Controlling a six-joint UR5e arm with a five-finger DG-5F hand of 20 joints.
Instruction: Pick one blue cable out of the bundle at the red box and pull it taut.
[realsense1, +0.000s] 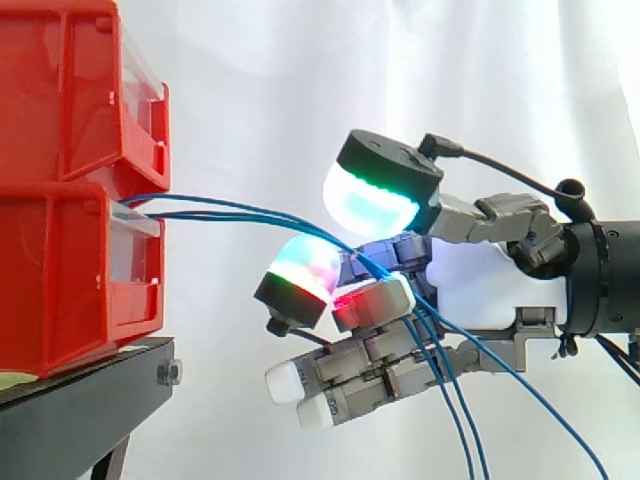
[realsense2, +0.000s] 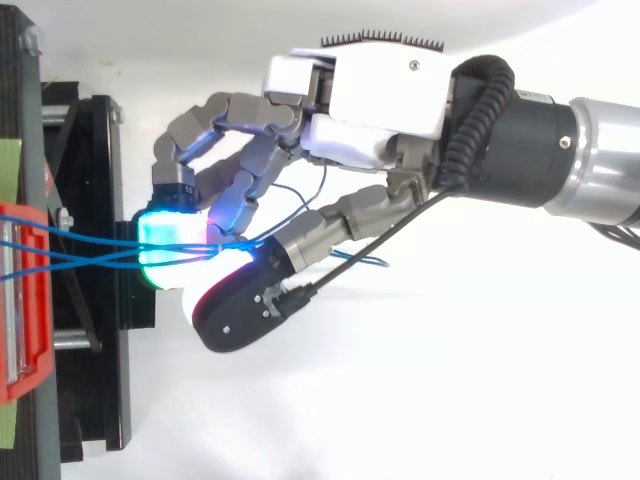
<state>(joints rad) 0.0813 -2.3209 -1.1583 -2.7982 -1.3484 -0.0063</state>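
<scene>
The hand (realsense2: 380, 110) comes in from the right, its fingers curled toward the left. Several blue cables (realsense2: 90, 250) run from the red box (realsense2: 20, 300) at the left edge, across the black stand (realsense2: 100, 330), and meet between the curled fingers, where a pad (realsense2: 170, 235) glowing cyan and green lies against them. Past the fingers, thin loops of cable show beneath the palm, slack. The box sits on the stand.

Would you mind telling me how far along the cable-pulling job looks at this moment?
Done: the hand is at the blue cables leaving the red bin. In hand: its fingers curl round them, but several seem caught, not clearly one. Left: they bow slightly, so singling one out and pulling taut look unfinished.
</scene>
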